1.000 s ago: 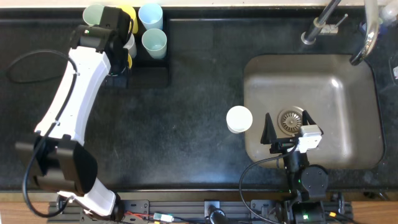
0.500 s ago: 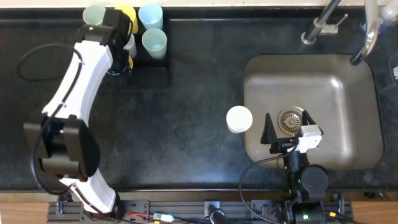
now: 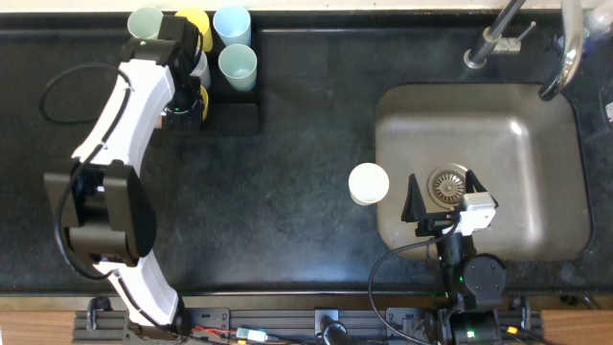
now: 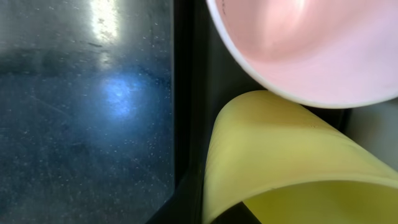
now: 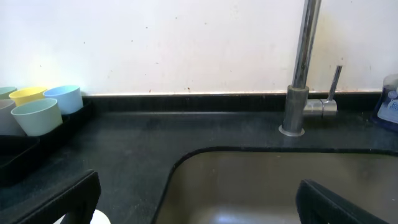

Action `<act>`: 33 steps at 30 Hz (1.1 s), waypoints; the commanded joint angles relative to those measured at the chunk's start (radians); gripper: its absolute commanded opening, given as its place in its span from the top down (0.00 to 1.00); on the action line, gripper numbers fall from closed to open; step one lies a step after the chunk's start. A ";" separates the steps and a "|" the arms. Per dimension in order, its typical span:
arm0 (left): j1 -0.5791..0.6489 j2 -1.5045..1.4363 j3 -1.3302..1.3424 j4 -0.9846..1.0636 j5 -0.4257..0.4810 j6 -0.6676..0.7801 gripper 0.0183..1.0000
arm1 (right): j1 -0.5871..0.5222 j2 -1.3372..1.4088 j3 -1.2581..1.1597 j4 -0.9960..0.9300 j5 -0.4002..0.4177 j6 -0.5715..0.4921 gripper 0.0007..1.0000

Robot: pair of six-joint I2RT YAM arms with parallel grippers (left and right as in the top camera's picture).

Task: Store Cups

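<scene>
A black cup tray (image 3: 235,113) sits at the counter's back left. In it stand a pale green cup (image 3: 146,21), a yellow cup (image 3: 195,17), a light blue cup (image 3: 232,21) and a teal cup (image 3: 238,62). My left gripper (image 3: 187,96) is down in the tray, shut on a second yellow cup (image 4: 280,155) that is tilted next to a pink cup (image 4: 311,43). A white cup (image 3: 369,182) stands on the counter by the sink's left rim. My right gripper (image 3: 442,196) hangs open over the sink, beside the white cup.
The steel sink (image 3: 536,134) fills the right side, with its tap (image 5: 301,68) at the back. Dark counter (image 3: 287,211) stretches between tray and sink. A blue bottle (image 5: 388,102) stands at the far right.
The left arm's elbow has swung right and up the view, while its gripper stayed at the tray. The right arm and the white cup have not moved.
</scene>
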State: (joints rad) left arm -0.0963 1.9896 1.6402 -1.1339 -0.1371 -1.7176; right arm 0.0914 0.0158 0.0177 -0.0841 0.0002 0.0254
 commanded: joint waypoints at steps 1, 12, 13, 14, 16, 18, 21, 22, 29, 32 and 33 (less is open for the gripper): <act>0.000 0.010 -0.005 0.010 0.009 0.018 0.97 | -0.006 -0.003 -0.011 0.003 -0.003 -0.003 0.00; 0.000 -0.016 -0.005 0.011 -0.002 0.019 0.73 | -0.006 -0.003 -0.011 0.003 -0.003 -0.003 0.00; 0.000 -0.027 -0.005 0.006 -0.009 0.018 0.69 | -0.006 -0.003 -0.011 0.003 -0.003 -0.003 0.00; 0.000 -0.043 -0.005 0.000 -0.018 0.019 0.67 | -0.006 -0.003 -0.011 0.003 -0.003 -0.003 0.00; 0.000 -0.077 -0.005 -0.013 -0.043 0.019 0.64 | -0.006 -0.003 -0.011 0.003 -0.003 -0.003 0.00; 0.000 -0.120 -0.005 -0.025 -0.063 0.019 0.59 | -0.006 -0.003 -0.011 0.003 -0.003 -0.003 0.00; -0.007 -0.203 -0.005 -0.018 -0.111 0.059 0.53 | -0.006 -0.003 -0.011 0.003 -0.003 -0.003 0.00; -0.012 -0.233 -0.005 -0.006 -0.135 0.078 0.52 | -0.006 -0.003 -0.011 0.003 -0.003 -0.003 0.00; -0.098 -0.470 -0.005 0.468 -0.317 0.883 0.37 | -0.006 -0.003 -0.011 0.003 -0.003 -0.003 0.00; -0.139 -0.534 -0.005 0.697 -0.234 1.332 0.31 | -0.006 -0.003 -0.011 0.003 -0.003 -0.003 0.00; -0.147 -0.551 -0.005 0.745 -0.198 1.437 0.28 | -0.006 -0.003 -0.011 0.003 -0.003 -0.003 0.00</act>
State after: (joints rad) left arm -0.2089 1.5093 1.6299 -0.4873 -0.3710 -0.9379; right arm 0.0914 0.0158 0.0177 -0.0845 0.0002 0.0250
